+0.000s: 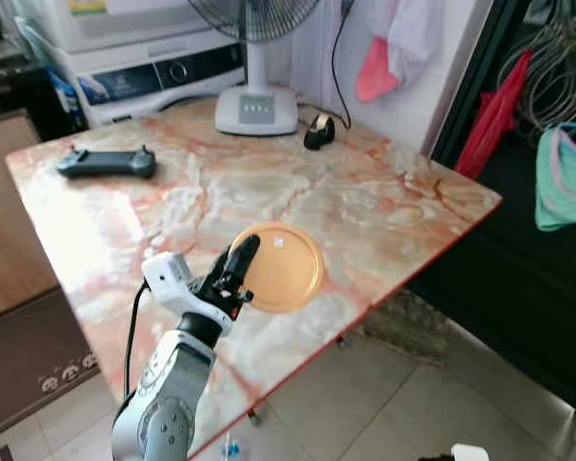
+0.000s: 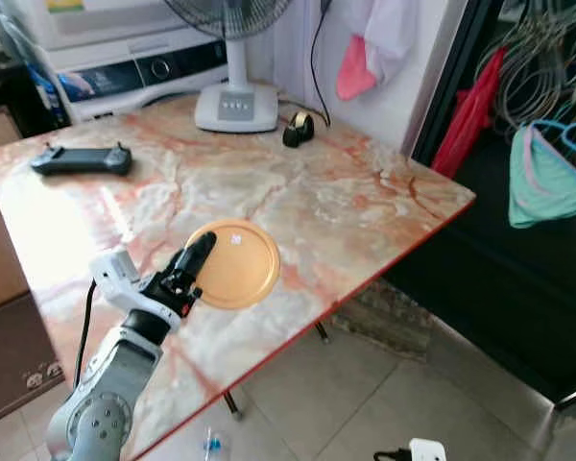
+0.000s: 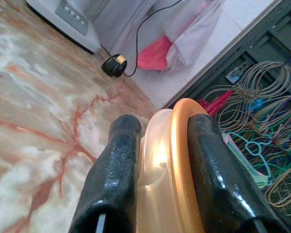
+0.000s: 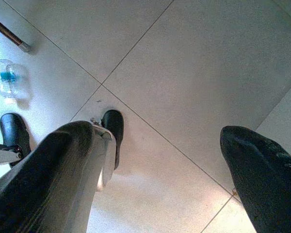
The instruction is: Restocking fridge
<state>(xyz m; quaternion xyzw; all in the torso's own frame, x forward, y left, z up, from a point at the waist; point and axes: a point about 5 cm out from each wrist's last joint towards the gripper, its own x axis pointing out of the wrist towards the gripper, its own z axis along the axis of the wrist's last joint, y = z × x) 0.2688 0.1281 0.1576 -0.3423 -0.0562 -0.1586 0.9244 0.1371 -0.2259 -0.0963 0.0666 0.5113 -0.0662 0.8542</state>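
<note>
A: Eye views?
B: Marbled orange tabletop (image 1: 365, 202) bearing a fan base (image 1: 256, 109), tape dispenser (image 1: 319, 132) and black controller (image 1: 107, 162); left gripper (image 1: 238, 267) holds an orange-lidded container (image 1: 286, 269) above it.

A: Left wrist?
B: Jaws clamp the container's rim.

A: Right wrist?
B: Right gripper (image 4: 160, 165), jaws wide apart and empty, above tiled floor (image 4: 194, 73); a bottle (image 4: 7, 77) lies there.

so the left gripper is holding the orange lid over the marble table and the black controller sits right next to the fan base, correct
Not quite. The left gripper does hold the orange lid over the marble table, but the left eye view shows the black controller well apart from the fan base, near the table's far left edge.
</note>
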